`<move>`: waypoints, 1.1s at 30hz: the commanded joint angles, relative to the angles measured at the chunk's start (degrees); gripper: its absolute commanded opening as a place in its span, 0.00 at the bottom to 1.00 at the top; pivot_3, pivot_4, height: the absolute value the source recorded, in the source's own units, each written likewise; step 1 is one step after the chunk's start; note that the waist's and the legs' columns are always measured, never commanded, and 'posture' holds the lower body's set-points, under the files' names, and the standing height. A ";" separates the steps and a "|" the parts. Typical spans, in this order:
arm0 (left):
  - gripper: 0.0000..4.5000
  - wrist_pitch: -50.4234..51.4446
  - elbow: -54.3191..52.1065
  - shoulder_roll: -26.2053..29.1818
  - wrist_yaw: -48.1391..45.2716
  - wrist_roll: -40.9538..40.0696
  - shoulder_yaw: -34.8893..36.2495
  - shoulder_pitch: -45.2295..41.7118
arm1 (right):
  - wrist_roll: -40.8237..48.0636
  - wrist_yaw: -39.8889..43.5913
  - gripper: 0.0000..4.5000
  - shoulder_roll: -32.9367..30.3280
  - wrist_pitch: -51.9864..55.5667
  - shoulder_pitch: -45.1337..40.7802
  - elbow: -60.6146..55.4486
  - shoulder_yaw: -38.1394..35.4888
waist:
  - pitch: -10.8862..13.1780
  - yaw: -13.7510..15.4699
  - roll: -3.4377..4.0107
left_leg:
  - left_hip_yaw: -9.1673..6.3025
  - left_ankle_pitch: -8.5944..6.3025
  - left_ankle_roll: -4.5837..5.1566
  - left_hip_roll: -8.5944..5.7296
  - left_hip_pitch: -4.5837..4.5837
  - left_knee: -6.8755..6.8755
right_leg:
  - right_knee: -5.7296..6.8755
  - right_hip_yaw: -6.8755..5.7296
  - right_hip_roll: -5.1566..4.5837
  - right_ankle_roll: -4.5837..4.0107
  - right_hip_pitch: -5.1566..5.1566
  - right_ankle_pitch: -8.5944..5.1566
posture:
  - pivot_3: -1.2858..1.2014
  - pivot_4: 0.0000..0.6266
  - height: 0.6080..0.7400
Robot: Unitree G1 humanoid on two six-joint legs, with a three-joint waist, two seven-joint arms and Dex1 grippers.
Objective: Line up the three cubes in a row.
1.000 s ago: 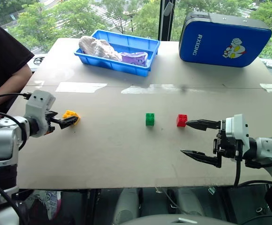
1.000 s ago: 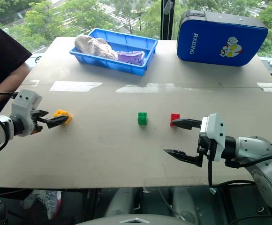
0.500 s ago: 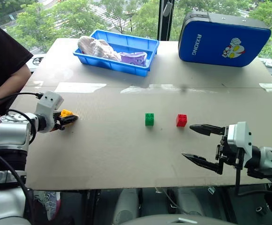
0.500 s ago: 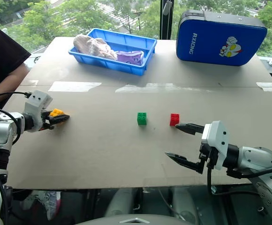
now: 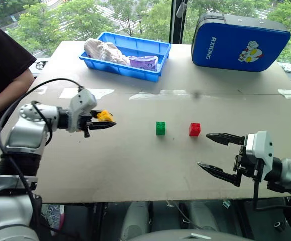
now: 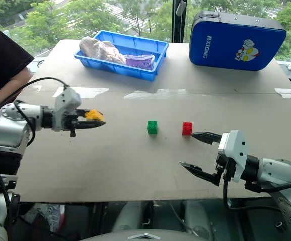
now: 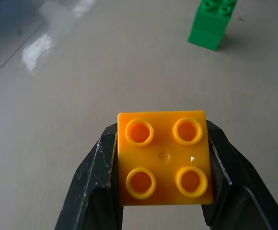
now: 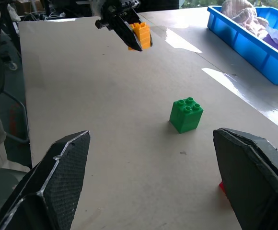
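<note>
red cube (image 8: 222, 187) mostly behind right gripper finger, person (image 5: 2, 70) cut off at frame edge

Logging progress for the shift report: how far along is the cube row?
Partly done. The green cube and red cube already sit side by side on the table. In hand: the left gripper is shut on the yellow cube, held above the table left of the green one. Left: set it down in line. The right gripper is open, holding nothing.
</note>
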 commanded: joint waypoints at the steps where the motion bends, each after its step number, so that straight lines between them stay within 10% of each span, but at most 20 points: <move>1: 0.30 -10.81 8.01 -2.08 -4.73 4.33 -3.93 -6.29 | 0.70 -0.14 0.94 -0.66 -0.84 0.16 -2.41 -2.04 | 0.00 -0.09 -0.01 | 0.05 0.00 0.00 -0.03 -0.03 0.00 | -0.01 0.00 0.03 0.00 -0.01 0.00 | 0.52 0.24 1.00; 33: 0.30 -26.77 31.12 -13.37 -8.54 14.21 -8.57 -17.92 | 1.36 -3.09 0.94 -1.24 0.61 5.60 -6.38 -5.60 | 0.00 -0.08 -0.05 | -0.07 0.00 0.02 0.02 -0.08 0.11 | 0.01 0.03 0.13 0.18 0.01 -0.09 | 0.52 0.24 1.00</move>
